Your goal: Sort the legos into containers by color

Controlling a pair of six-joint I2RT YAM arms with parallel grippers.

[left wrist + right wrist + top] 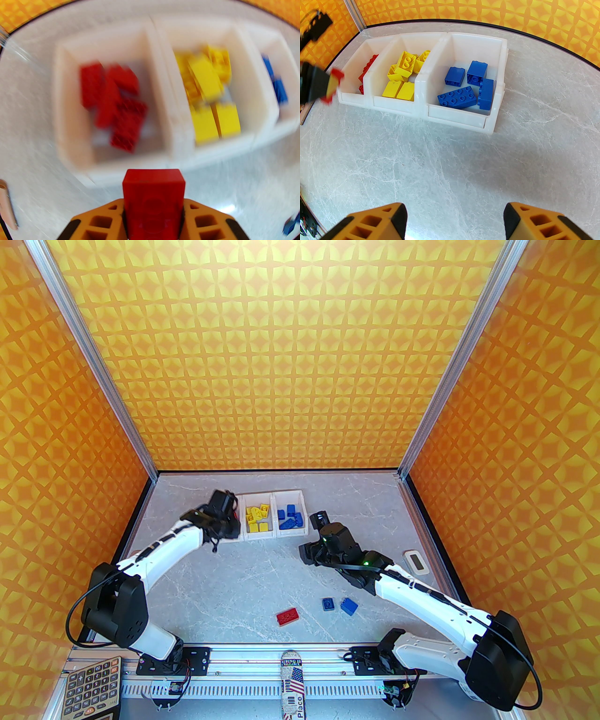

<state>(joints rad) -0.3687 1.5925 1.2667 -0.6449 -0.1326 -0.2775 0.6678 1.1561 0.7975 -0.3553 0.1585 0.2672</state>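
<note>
Grips a small red studded plastic brick tight in the left hand, at the 9 o'clock end of three joined white plastic bins holding red, yellow and blue bricks. Holds right hand wide open, empty. Toward 6 o'clock on grey marble table: a loose red brick, two loose blue bricks.

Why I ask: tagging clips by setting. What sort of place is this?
Probably a robot test booth: two arms bolted to a rail, orange patterned panels walling the table, bins of colour-sorted legos.
</note>
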